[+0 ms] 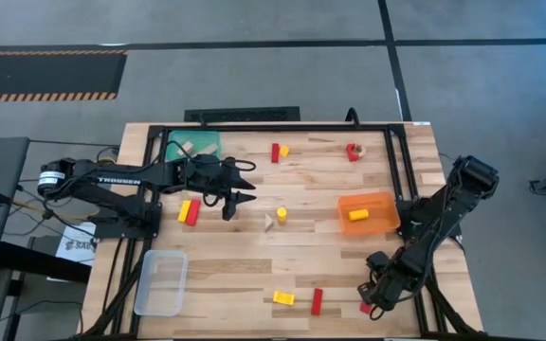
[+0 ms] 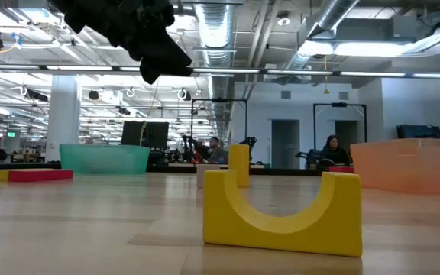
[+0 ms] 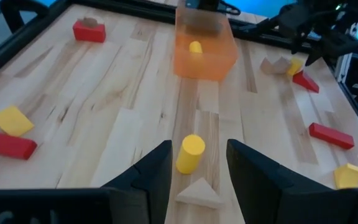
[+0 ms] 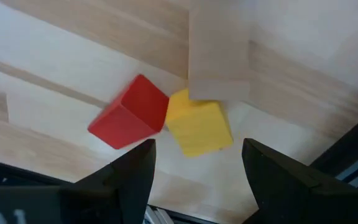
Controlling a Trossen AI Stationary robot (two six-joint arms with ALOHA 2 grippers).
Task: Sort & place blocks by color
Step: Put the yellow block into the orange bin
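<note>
Here your left gripper (image 1: 250, 192) hangs above the table with its fingers apart and nothing between them, lined up on the yellow cylinder (image 3: 190, 153) standing upright just ahead, with a pale wooden triangle (image 3: 198, 193) beside it. That aim makes sense: the orange tray (image 1: 368, 213) beyond already holds one yellow block (image 1: 356, 215), so yellow seems to belong there. The teal tray (image 1: 193, 145) behind that arm holds two pale wooden pieces, likely the wood bin, while the clear tray (image 1: 161, 281) sits near the front left corner.

Your right gripper (image 4: 197, 165) waits low at the front right edge, fingers spread and holding nothing, over a red block (image 4: 129, 113) and a yellow cube (image 4: 199, 128) that touch. Other red and yellow blocks lie scattered, unsorted.
</note>
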